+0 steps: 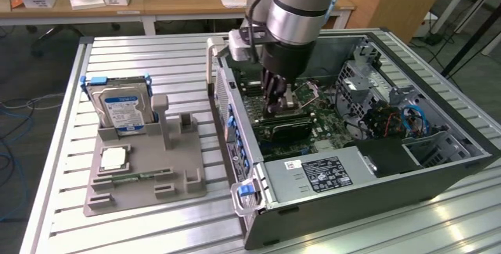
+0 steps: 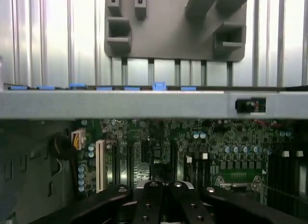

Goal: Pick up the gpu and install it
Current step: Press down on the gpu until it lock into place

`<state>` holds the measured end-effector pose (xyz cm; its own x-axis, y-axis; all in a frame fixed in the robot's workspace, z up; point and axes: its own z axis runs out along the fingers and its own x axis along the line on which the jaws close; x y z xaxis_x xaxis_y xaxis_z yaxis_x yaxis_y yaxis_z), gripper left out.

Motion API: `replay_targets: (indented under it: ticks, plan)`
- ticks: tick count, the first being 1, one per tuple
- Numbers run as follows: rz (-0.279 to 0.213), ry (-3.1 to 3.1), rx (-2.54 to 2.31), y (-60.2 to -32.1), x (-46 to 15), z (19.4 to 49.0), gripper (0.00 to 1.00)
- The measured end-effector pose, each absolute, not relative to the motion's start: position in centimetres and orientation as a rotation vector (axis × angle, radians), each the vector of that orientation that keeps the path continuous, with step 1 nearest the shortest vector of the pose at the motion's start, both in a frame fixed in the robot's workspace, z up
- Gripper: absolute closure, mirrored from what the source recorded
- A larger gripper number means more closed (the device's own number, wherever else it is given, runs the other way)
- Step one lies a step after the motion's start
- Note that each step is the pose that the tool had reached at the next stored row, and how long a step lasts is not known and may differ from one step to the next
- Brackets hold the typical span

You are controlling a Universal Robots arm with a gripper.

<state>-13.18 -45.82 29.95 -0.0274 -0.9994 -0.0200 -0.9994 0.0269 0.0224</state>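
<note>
Workshop floor, from my remote seat: wooden desks (image 1: 180,2) along the back, blue cables (image 1: 12,148) loose on the floor at the exterior view's left.

Item 1. Slatted metal table (image 1: 156,54), bearing everything below.

Item 2. Grey fixture tray (image 1: 145,198), on the exterior view's left half of the table. I count on it:
- a silver hard drive (image 1: 121,110) with a blue-white label, standing upright in its slot;
- a small square chip (image 1: 114,158), lying flat;
- a narrow green memory stick (image 1: 137,176), lying flat just beside the chip.

Item 3. Computer case (image 1: 376,201), side panel off, lying just beside the tray at the exterior view's right. Inside I see the motherboard (image 1: 321,128), a power supply (image 1: 321,175) with a white label at the near end, and a blue cable (image 1: 415,116) by the drive bays.

Item 4. Gripper (image 1: 274,108), reaching down into the case over the motherboard. In the wrist view the gripper (image 2: 165,188) has its black fingers (image 2: 147,200) clenched together above the row of expansion slots.

Item 5. The gpu (image 1: 283,126): I take it to be the dark flat board directly under the fingertips, down among the motherboard slots. Whether the fingers pinch it, and whether it is seated, I cannot tell.
</note>
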Motion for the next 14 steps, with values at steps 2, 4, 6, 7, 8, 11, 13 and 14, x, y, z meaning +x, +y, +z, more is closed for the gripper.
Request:
replay_targets:
  ticks: [2,4,6,7,8,11,13,14]
  plan:
    - [-0.047,-2.25,2.19,-45.8,-12.3,29.7,0.89]
    - [-0.047,-2.25,2.19,-45.8,-11.4,29.5,0.89]
    - [-0.047,-2.25,2.19,-45.8,-10.4,29.3,0.89]
    - [-0.047,-2.25,2.19,-45.8,-10.0,29.1,0.89]
    - [-0.047,-2.25,2.19,-45.8,-9.5,29.0,0.89]
    - [-0.047,-2.25,2.191,-45.8,-8.5,28.8,0.89]
    - [-0.047,-2.249,2.19,-45.8,-8.5,28.8,0.89]
    - [-0.047,-2.249,2.19,-45.8,-8.5,28.7,0.89]
